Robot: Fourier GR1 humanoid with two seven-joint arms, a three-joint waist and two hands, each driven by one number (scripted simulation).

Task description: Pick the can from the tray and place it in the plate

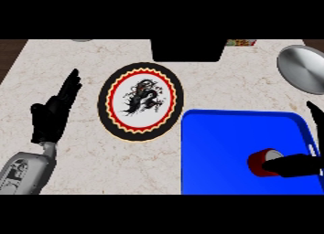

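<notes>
A red can (261, 162) with a pale top lies on the blue tray (225, 137) toward its near right corner. My right hand (305, 163) comes in from the right edge; its thumb rests against the can's right side and a finger points up past the tray's right rim. The fingers are not curled round the can. The plate (141, 101), white with a black dragon figure and a red, yellow and black rim, lies to the left of the tray. My left hand (53, 114) rests open at the left, fingers straight and pointing away.
A round metal lid or pan (306, 69) lies at the far right of the marble counter (70, 59). A black box-like object (188, 49) stands at the back centre, with a small colourful item (240, 42) beside it. Dark wood shows beyond the counter's left edge.
</notes>
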